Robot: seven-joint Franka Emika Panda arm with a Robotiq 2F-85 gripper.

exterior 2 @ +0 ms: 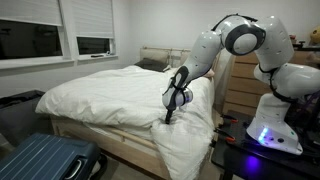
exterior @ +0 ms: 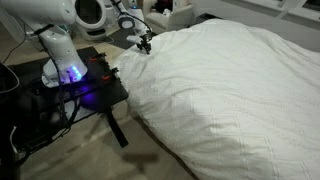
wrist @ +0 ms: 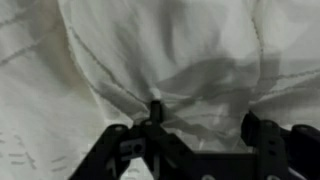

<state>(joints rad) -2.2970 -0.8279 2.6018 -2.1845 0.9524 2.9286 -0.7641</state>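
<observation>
A bed (exterior 2: 112, 143) filled most of the room in both exterior views, and a white duvet (exterior 2: 105, 92) covered it from the wooden headboard (exterior 2: 152, 56) down to the near corner, where the cloth spilled over the side and hung in loose folds towards the floor. Behind the bed a window (exterior 2: 35, 40) with half-lowered blinds showed dark. The white arm (exterior 2: 205, 48) rose from a black stand (exterior: 98, 88) beside the bed, a blue light glowing at its base, and bent over and down to the duvet's hanging edge. A wooden dresser (exterior 2: 240, 85) stood behind the arm, and a blue suitcase (exterior 2: 45, 160) lay on the floor at the foot of the bed, well apart from the arm. The gripper (exterior 2: 168, 117) pointed down at the corner of the duvet – right against the cloth where it dropped over the bed's side. In the wrist view its black fingers (wrist: 252, 128) stood apart, with a rumpled ridge of duvet between them and a seam running across the fabric just beyond the tips. One fingertip sat against a small pucker in the cloth; whether the other pad pressed on the fabric could not be told, since shadow lay over that side.
</observation>
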